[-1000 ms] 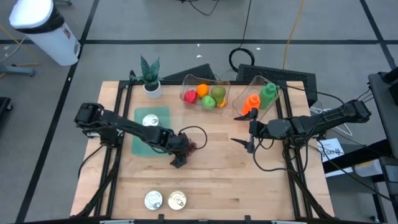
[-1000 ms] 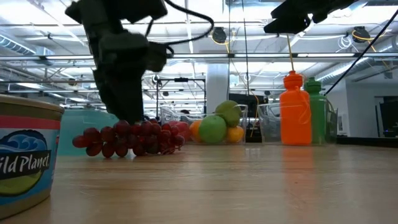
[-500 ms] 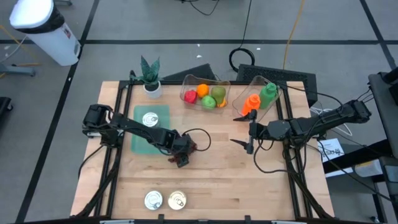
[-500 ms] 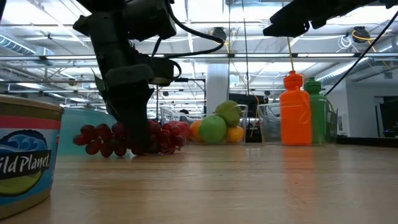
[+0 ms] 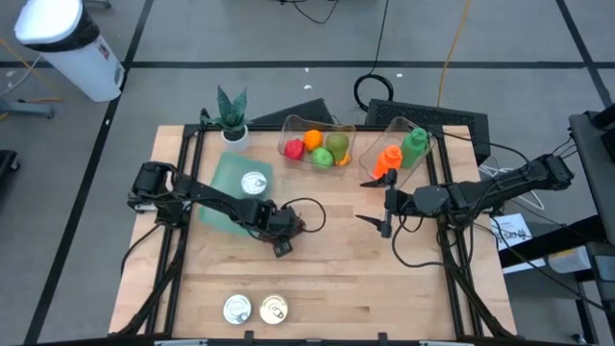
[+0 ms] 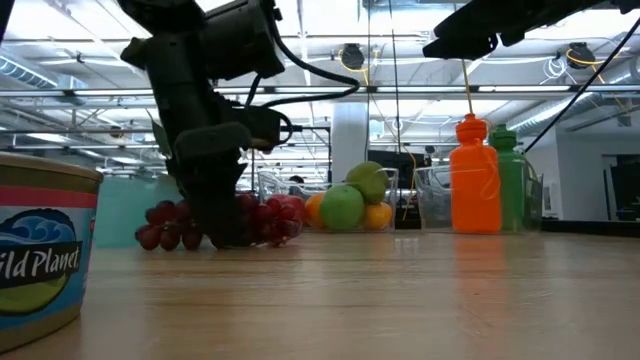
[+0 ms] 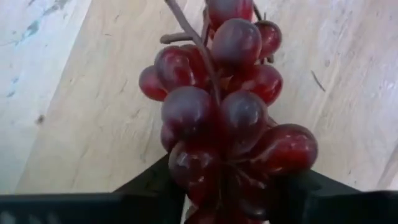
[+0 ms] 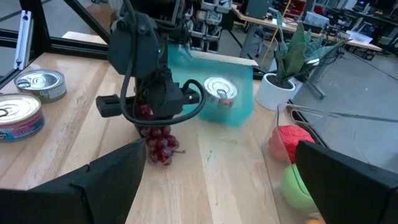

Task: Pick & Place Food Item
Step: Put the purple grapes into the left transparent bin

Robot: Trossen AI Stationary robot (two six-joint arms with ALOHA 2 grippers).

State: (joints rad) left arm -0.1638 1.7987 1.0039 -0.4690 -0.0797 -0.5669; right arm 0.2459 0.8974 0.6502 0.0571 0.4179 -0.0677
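Observation:
A bunch of dark red grapes [image 7: 227,118] lies on the wooden table near its middle [image 5: 296,226] and shows in the low view [image 6: 262,221]. My left gripper [image 5: 281,236] stands on the bunch from above, pointing down, and is shut on it [image 6: 215,215]. My right gripper [image 5: 384,219] is open and empty, above the table's right half; its fingers stand wide apart in the right wrist view [image 8: 205,186]. My left gripper pinches the grape bunch's near end [image 7: 211,186] between its two fingers [image 7: 155,183], one on each side. The fingers come from above, pointing down. The bunch lies on the table, its stem [image 7: 186,31] pointing away from the gripper.
A teal board [image 5: 231,197] carrying a tin can [image 5: 253,183] lies under my left arm. A clear bin of fruit [image 5: 317,146], an orange bottle [image 5: 387,160] and a green bottle [image 5: 413,146] stand at the far edge, beside a potted plant [image 5: 232,115]. Two cans [image 5: 255,308] stand at the near edge.
My left gripper has gone a little toward the table's right edge and down onto the grapes. The bunch has slid slightly to the right. The teal board and its can have shifted toward the far right and turned.

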